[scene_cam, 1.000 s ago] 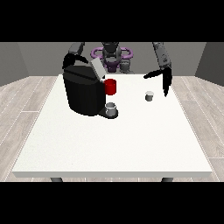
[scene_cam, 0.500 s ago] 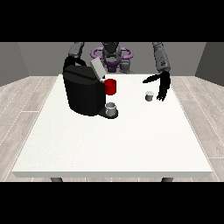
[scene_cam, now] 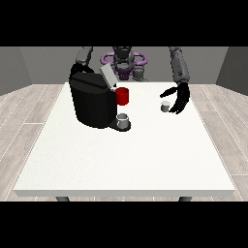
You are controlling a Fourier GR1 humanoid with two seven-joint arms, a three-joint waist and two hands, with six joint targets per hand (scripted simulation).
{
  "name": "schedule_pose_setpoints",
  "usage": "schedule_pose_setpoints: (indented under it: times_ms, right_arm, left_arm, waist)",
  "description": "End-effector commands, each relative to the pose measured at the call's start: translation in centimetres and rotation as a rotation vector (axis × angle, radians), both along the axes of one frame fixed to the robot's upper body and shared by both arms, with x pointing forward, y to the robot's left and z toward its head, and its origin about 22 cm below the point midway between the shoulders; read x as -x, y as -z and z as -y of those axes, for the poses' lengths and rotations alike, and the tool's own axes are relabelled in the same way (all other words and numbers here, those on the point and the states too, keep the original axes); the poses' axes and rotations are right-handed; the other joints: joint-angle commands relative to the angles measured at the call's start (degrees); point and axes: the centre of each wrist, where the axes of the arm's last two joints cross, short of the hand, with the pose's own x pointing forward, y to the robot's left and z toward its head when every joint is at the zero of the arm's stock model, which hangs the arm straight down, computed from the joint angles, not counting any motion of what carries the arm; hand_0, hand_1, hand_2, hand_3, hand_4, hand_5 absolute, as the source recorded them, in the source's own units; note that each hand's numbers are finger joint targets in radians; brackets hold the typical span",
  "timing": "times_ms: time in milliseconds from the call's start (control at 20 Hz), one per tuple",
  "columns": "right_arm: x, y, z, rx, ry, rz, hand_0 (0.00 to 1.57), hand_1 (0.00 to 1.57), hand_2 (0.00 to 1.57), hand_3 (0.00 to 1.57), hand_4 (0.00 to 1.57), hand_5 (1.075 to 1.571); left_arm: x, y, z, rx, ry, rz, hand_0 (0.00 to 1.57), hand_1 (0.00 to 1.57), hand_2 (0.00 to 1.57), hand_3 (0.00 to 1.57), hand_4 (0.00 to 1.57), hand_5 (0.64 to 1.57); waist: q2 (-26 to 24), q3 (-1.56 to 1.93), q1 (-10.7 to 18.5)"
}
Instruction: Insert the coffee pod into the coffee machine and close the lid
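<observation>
Hand at the view's right point(scene_cam: 180, 98): I see fingers spread and curving down around the coffee pod point(scene_cam: 165, 107) – apart, not clamped on it; whether they touch it I can't tell. Pod sits upright on the white worktop point(scene_cam: 126, 155), just beside that hand, well apart from the machine.

Hand at the view's left point(scene_cam: 77, 71): mostly hidden behind the coffee machine point(scene_cam: 93, 102), at its top rear corner; fingers' state – can't tell.

Count: 1 pod, 1 machine, 1 grey cup point(scene_cam: 123, 118) on the machine's base, 1 red part point(scene_cam: 122, 96) on the machine's front. Lid point(scene_cam: 107, 76) stands tilted up, open.

Arm at view's right comes down from the shoulder approx. straight, palm facing the pod. Arm at view's left bends in toward the machine's back.
</observation>
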Motion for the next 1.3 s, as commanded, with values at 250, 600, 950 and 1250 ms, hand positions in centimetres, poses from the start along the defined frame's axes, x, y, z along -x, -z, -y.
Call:
schedule_pose_setpoints:
  times_ms: [250, 600, 950, 1250]
  right_arm:
    - [-0.9, -0.9, -1.5, -0.018, 0.01, 0.02, 0.0, 0.0, 0.0, 0.0, 0.48, 1.571]
    - [-1.6, -1.5, -0.4, -0.032, 0.02, 0.012, 0.0, 0.0, 0.0, 0.0, 0.51, 1.571]
    - [-0.3, 0.2, 1.1, -0.045, -0.004, -0.005, 0.0, 0.0, 0.0, 0.0, 0.52, 1.571]
    - [-0.4, 1.2, 0.5, -0.067, -0.002, -0.02, 0.0, 0.0, 0.0, 0.0, 0.4, 1.571]
  left_arm:
    - [-1.3, -0.2, 1.2, -0.161, 0.025, 0.097, 0.7, 0.7, 0.83, 0.59, 0.0, 1.571]
    - [-1.2, 0.3, 0.6, -0.214, 0.019, 0.124, 0.84, 0.84, 0.97, 0.75, 0.38, 1.571]
    - [-1.3, 0.6, 0.6, -0.32, -0.001, 0.057, 1.03, 1.03, 1.11, 0.89, 0.29, 1.571]
    - [-3.5, -2.2, 2.2, -0.265, 0.094, 0.165, 1.42, 1.42, 1.46, 1.42, 0.56, 1.571]
  waist:
    - [1.76, 0.0, 0.48]
    - [1.71, 0.01, 1.11]
    - [-0.39, 0.03, -1.36]
    - [-0.59, 0.03, -1.05]
